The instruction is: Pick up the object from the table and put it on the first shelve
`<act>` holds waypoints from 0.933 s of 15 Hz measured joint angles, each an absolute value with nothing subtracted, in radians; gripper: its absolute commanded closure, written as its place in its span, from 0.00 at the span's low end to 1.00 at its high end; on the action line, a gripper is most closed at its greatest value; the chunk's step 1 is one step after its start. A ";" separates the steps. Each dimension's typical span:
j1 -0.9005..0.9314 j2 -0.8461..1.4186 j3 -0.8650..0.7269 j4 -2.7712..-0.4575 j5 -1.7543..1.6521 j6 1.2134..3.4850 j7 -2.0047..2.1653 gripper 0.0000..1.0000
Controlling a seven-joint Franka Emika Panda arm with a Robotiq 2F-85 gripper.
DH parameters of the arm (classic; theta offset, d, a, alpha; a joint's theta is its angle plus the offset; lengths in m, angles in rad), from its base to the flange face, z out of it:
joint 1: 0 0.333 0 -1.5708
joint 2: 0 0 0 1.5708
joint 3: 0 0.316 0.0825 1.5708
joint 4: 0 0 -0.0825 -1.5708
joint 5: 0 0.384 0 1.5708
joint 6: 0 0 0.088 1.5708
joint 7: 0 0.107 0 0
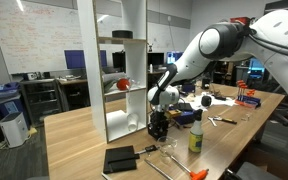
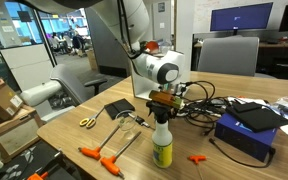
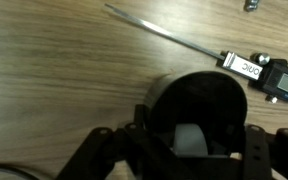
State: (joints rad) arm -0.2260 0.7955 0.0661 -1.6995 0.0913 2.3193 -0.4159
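Note:
The object (image 3: pixel 199 100), a black round cup, lies on the wooden table and fills the lower middle of the wrist view. My gripper (image 3: pixel 192 132) is down over it, with one finger against each side of the cup. In both exterior views the gripper (image 1: pixel 159 122) (image 2: pixel 167 100) is low over the table, right in front of the tall white shelving unit (image 1: pixel 119 70). The first shelve (image 1: pixel 124 118), the unit's bottom cubby, is open and just behind the gripper. The object itself is hard to make out under the gripper in the exterior views.
A yellow-green bottle (image 1: pixel 196 130) (image 2: pixel 162 145) stands close by the gripper. A flat black pad (image 1: pixel 119 158) (image 2: pixel 117 108), a digital caliper (image 3: pixel 254 68), orange-handled tools (image 2: pixel 99 155), scissors (image 2: pixel 88 122), cables and a blue box (image 2: pixel 249 130) lie on the table. A small red thing (image 1: pixel 122 84) sits in an upper cubby.

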 measured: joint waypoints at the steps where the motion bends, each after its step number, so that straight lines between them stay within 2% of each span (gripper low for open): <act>1: -0.226 0.789 0.068 -1.704 0.091 2.319 -0.415 0.64; 14: -0.162 0.536 0.093 -1.914 0.092 2.319 -0.335 0.64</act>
